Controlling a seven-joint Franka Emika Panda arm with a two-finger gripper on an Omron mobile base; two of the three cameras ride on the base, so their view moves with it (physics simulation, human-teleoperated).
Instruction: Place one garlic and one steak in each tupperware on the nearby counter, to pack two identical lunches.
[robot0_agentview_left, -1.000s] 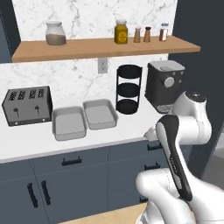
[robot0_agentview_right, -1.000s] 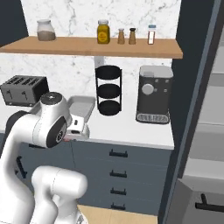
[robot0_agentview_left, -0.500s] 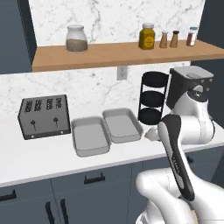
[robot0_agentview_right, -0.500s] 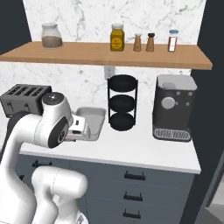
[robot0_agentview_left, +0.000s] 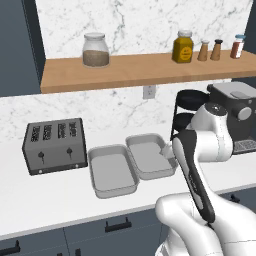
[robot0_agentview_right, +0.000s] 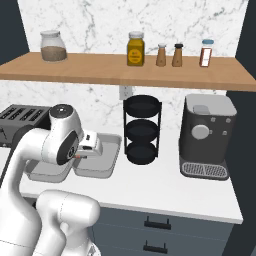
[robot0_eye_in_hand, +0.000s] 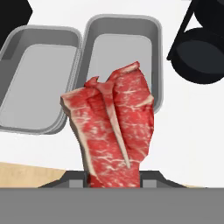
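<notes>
Counter (robot0_agentview_left: 50, 200): the long white worktop looms closer in both base views than a second ago, the whole scene having slid and grown, so the base has driven up to it rather than anything on it moving.
Arm: it is folded in front of the worktop, elbow high, hand tucked low on the near side of the trays.
Coffee machine (robot0_agentview_right: 206, 135): dark, at the right end, beside a black three-tier rack (robot0_agentview_right: 142, 129).
Toaster (robot0_agentview_left: 54, 145): dark, slotted, just left of the trays.
Tupperware: two grey trays side by side, touching along their long rims; the left tray (robot0_agentview_left: 112, 170) and the right tray (robot0_agentview_left: 150, 156) both look bare inside, with no garlic or meat in either.
Steak (robot0_eye_in_hand: 114, 127): a red, marbled slab standing up from the bottom of the hand view, hanging just short of the right tray's near rim.
Gripper (robot0_eye_in_hand: 113, 177): clamped around the steak's lower end, its tips showing on either side of the meat.
Meaning: by my reading the carry is over and the first drop comes next; packing has hardly begun.
</notes>
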